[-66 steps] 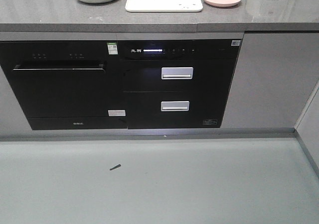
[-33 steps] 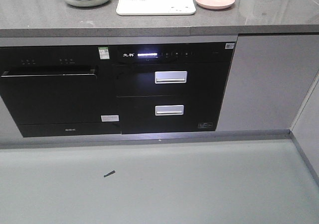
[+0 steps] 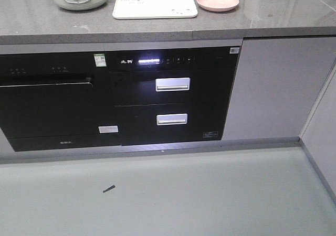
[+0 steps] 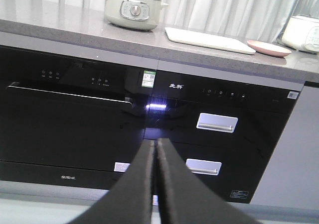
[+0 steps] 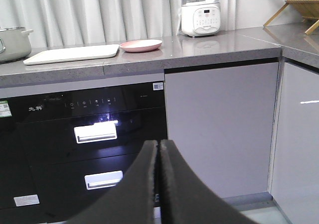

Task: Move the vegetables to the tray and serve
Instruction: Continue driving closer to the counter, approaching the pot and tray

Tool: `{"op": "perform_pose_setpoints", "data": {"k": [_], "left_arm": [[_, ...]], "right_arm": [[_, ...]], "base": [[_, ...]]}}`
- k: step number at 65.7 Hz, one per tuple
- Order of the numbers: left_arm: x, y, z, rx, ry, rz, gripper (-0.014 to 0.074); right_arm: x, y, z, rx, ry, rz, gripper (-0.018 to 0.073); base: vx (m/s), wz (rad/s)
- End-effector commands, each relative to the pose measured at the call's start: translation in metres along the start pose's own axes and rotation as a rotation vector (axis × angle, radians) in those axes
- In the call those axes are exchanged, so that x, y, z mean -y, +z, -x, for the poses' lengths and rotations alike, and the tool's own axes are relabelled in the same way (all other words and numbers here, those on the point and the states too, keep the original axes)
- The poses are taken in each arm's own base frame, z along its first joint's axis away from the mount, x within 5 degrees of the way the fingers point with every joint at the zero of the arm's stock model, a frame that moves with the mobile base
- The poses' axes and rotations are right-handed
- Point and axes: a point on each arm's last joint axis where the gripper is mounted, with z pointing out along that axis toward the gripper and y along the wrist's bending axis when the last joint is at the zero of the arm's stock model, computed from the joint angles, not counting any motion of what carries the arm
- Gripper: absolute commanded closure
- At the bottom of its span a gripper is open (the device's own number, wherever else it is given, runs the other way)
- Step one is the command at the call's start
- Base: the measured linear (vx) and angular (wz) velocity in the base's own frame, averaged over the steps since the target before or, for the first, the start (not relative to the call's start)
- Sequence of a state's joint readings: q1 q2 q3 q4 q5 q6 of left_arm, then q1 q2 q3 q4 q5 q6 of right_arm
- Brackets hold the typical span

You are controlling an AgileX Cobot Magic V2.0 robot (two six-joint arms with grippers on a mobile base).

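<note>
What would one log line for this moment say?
left gripper: shut, empty | right gripper: shut, empty | tray: on counter, beside pink plate | vegetables: not in view

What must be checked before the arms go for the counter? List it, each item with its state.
1. Tray lying flat on the counter, nothing on it: ok.
2. Vegetables found: not ok; no leaf shows in any view, and the pink plate beside the tray looks empty.
3. Left gripper ready to grasp: not ok; its fingers are pressed together, holding nothing.
4. Right gripper ready to grasp: not ok; likewise shut and empty.
5. Counter within the arms' reach: cannot tell; a stretch of floor shows in front of it.
</note>
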State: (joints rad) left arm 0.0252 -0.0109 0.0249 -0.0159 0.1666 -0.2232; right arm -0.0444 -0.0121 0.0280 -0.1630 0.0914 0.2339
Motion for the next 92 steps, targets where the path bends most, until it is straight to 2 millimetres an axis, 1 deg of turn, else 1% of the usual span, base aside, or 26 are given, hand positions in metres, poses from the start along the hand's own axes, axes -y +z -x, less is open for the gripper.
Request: {"op": "perform_pose_setpoints", "data": {"k": [1, 92], "left_arm": [[-0.0009, 0.0014, -0.0024, 0.046, -0.009, -0.006, 0.0602], [-0.0009, 0.0014, -0.0024, 0.046, -0.009, -0.006, 0.0602]], "right_arm": [[-0.001, -0.0001, 0.0019, 0.067, -0.016, 0.011, 0.0561], [-0.001, -0.0001, 0.0019, 0.067, -0.016, 0.011, 0.0561]], "base": [[0.05, -0.05], [0.06, -0.02]]}}
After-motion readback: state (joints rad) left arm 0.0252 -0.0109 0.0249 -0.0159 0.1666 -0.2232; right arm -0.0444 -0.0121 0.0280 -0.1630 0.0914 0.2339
